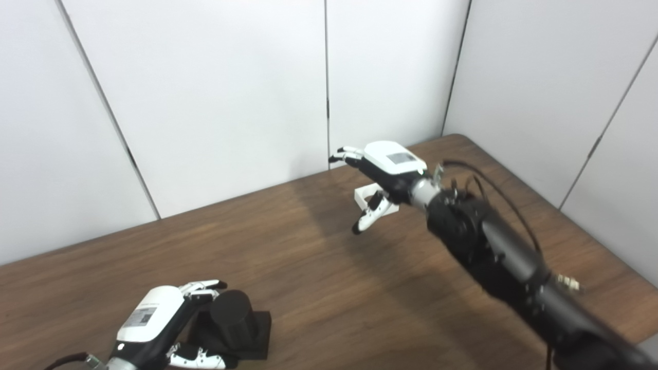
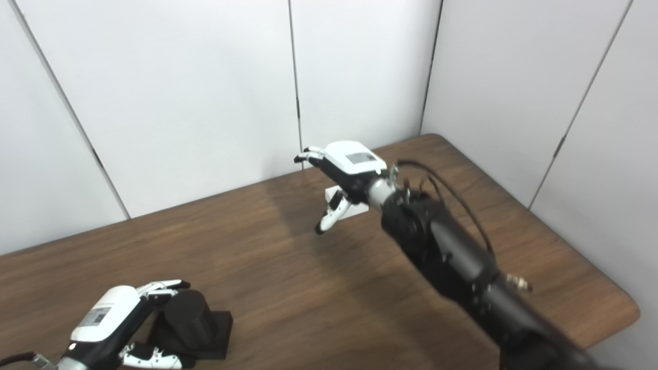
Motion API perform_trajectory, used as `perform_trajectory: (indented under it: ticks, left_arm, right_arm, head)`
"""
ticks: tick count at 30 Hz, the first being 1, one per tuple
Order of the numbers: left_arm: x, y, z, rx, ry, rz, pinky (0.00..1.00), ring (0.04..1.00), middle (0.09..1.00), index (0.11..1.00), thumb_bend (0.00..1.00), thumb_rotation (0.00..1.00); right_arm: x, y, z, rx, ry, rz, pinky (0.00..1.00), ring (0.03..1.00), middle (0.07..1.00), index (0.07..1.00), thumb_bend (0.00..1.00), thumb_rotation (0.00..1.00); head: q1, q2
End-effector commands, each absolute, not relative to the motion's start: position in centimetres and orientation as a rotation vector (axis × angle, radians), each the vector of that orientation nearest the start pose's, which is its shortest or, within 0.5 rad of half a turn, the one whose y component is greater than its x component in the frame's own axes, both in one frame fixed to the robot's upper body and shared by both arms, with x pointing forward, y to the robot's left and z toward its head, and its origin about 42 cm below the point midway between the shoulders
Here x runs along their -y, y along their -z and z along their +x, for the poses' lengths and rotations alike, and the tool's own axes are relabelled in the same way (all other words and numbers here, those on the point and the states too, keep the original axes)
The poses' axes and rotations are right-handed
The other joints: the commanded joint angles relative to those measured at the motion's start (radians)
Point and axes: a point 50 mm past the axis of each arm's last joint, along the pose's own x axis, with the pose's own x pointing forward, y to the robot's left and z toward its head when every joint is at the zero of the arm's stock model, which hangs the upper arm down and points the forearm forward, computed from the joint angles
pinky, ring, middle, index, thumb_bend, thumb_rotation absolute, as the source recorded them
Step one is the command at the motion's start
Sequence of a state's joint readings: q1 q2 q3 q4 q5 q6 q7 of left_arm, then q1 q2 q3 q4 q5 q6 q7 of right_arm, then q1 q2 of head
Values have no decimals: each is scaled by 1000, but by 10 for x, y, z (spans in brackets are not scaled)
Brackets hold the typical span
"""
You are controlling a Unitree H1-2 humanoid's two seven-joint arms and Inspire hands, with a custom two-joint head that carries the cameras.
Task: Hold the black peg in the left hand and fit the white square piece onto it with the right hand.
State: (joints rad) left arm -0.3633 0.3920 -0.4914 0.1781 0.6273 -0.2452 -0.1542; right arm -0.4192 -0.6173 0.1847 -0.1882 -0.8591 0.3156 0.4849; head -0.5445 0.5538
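The black peg point(image 1: 232, 312) is a short cylinder on a flat black square base, standing on the table at the near left. My left hand point(image 1: 159, 324) curls around its left side, fingers behind it and thumb in front, close to it but not clearly gripping. The white square piece point(image 1: 366, 196) lies on the table at the far middle, mostly hidden behind my right hand point(image 1: 383, 177). My right hand hovers just over it, fingers spread and thumb hanging down, holding nothing. The same scene shows in the right eye view: peg point(image 2: 189, 314), left hand point(image 2: 115, 324), right hand point(image 2: 344, 172).
The brown wooden table point(image 1: 308, 267) runs to white wall panels at the back and right. Its right edge and rounded far corner point(image 1: 462, 137) lie close to my right arm point(image 1: 504, 257).
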Motion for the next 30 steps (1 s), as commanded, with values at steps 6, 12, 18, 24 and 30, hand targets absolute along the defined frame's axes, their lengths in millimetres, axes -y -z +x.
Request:
perform_trajectory:
  ticks: [6, 12, 18, 24, 30]
  left_arm:
    - [-211, -115, 350, 255, 774, 1185, 761, 835, 837, 488, 522, 51]
    - [-212, -116, 350, 249, 775, 1177, 757, 834, 834, 488, 522, 50]
    - [-211, -115, 348, 248, 779, 1168, 768, 831, 838, 488, 522, 50]
    - [-211, -118, 348, 248, 774, 1168, 756, 831, 837, 488, 522, 50]
    - [-211, -120, 347, 244, 766, 1168, 756, 837, 840, 489, 522, 50]
  right_arm:
    - [313, -310, 408, -30, -107, -1578, 859, 957, 969, 901, 947, 173]
    - [303, -315, 422, -133, -174, -1641, 885, 974, 983, 916, 913, 192]
    - [296, -312, 430, -222, -226, -1700, 903, 994, 994, 914, 944, 198]
    - [302, -301, 443, -285, -242, -1756, 906, 984, 977, 891, 997, 247]
    - [314, -289, 452, -321, -232, -1766, 891, 969, 965, 877, 974, 207]
  head:
    - [-8, -2]
    - [-7, -1]
    - [-5, 1]
    - [1, 4]
    - [9, 5]
